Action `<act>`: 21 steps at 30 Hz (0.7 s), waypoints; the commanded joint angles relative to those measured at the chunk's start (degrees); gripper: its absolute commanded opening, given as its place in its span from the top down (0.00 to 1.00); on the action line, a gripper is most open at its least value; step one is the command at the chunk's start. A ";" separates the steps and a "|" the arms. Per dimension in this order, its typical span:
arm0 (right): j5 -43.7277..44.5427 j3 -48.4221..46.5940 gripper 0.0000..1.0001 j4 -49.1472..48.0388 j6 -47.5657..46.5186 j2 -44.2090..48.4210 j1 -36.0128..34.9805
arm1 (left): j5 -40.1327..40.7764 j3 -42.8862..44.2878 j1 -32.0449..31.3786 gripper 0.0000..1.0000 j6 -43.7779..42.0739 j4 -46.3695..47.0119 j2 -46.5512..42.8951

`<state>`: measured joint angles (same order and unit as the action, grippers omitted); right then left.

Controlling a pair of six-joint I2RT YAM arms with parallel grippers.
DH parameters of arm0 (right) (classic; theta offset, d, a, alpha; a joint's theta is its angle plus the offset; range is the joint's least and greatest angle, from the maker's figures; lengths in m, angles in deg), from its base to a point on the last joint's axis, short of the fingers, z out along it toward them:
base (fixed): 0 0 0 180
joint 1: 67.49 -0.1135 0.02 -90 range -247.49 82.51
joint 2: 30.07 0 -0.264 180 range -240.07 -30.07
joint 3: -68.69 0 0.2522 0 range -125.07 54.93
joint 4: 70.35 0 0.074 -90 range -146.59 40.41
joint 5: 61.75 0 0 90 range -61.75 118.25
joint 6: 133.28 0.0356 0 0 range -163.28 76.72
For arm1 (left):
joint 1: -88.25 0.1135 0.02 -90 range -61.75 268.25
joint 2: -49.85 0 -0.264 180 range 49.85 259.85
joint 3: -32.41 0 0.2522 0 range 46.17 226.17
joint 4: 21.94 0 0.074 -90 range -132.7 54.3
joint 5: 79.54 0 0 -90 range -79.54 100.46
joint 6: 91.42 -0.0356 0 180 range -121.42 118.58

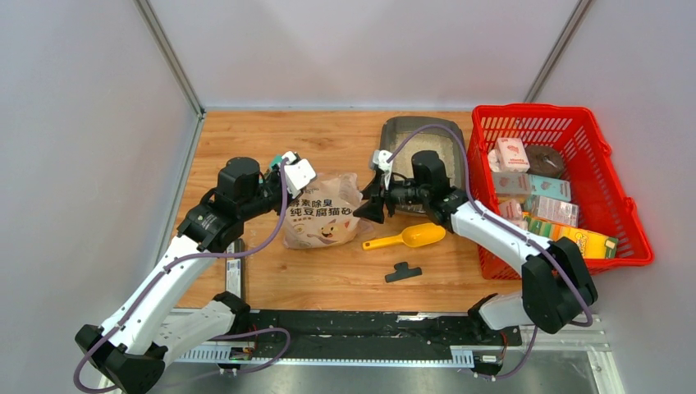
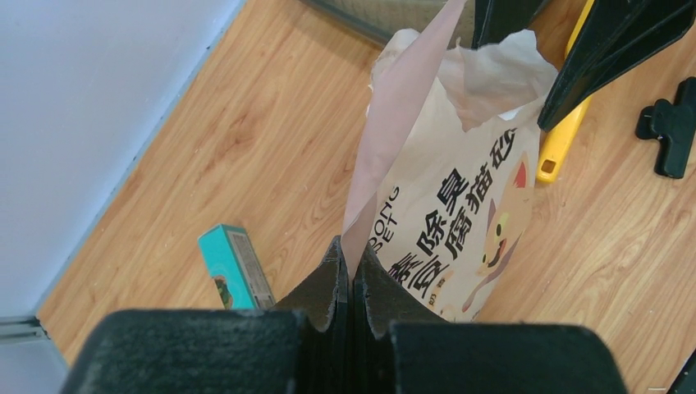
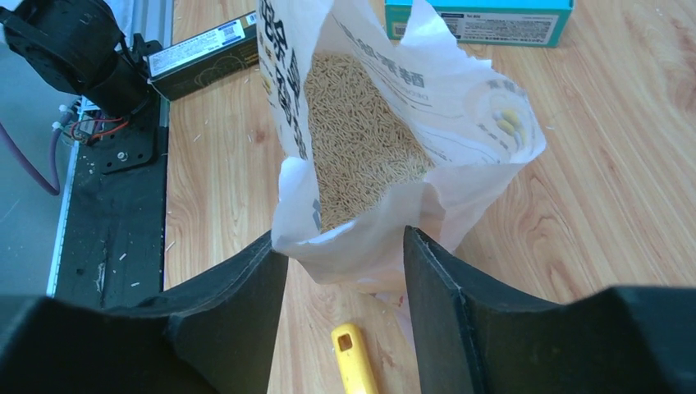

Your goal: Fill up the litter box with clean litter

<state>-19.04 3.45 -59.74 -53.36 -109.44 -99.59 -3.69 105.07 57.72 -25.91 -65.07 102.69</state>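
The dark grey litter box (image 1: 420, 135) lies at the back centre of the table. The pink-white printed bag (image 1: 320, 212) lies to the left of it, its mouth facing right. Beige litter (image 3: 361, 139) shows inside the open bag (image 3: 492, 115). My left gripper (image 2: 354, 267) is shut on the bag's (image 2: 460, 213) thin upper edge; from above it (image 1: 287, 190) is at the bag's left end. My right gripper (image 3: 345, 246) is open, its fingers either side of the bag's mouth rim; from above it (image 1: 367, 209) is at the bag's right end.
A yellow scoop (image 1: 408, 238) and a black clip (image 1: 403, 272) lie just right of the bag. A red basket (image 1: 607, 164) of boxes fills the right side. A teal box (image 2: 234, 267) lies left of the bag, and a dark box (image 3: 205, 53) near the front rail.
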 commanded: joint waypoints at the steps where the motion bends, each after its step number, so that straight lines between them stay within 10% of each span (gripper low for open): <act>1: -1.58 -2.13 0.45 -6.77 1.38 -0.69 -1.39 | -0.09 3.16 0.11 1.00 1.11 12.31 -2.04; 21: 5.45 0.33 0.53 -12.84 0.07 -2.27 -4.82 | -0.70 3.86 0.11 1.00 1.38 12.67 -0.63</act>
<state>-15.69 3.56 -68.27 -51.62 -111.45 -103.65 -3.56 105.07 57.72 -25.48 -64.24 103.32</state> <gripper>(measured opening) 0.472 0.030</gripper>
